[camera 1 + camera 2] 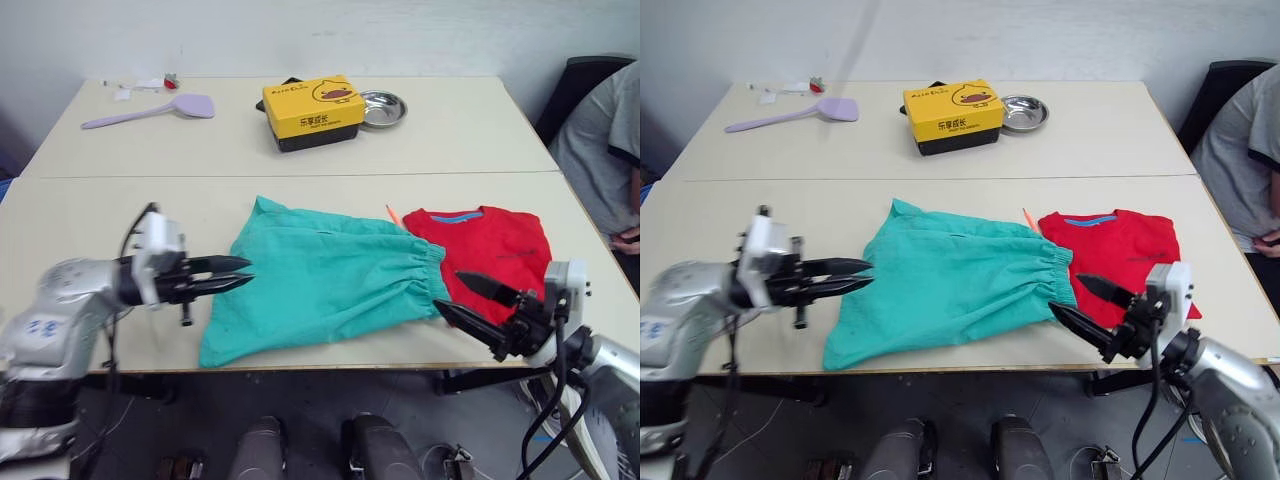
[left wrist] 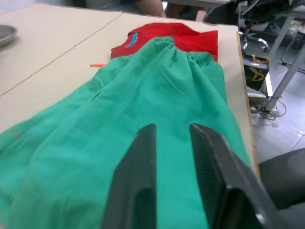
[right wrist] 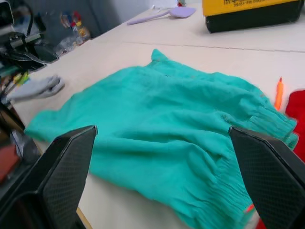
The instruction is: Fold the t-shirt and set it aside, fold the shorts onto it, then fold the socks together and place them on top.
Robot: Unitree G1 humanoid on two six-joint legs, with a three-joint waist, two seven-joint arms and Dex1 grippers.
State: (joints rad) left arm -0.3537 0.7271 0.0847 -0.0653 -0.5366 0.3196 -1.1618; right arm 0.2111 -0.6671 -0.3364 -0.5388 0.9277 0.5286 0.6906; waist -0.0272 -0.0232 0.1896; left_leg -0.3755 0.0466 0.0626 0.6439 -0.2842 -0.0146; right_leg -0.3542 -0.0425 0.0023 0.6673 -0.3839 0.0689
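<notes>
Teal shorts spread flat, waistband overlapping folded red t-shirt at right; left gripper nearly closed, empty; right gripper wide apart.

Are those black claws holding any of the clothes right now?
No. The left end effector hovers at the shorts' leg edge, nearly closed on nothing; the right end effector is open by the waistband.
</notes>
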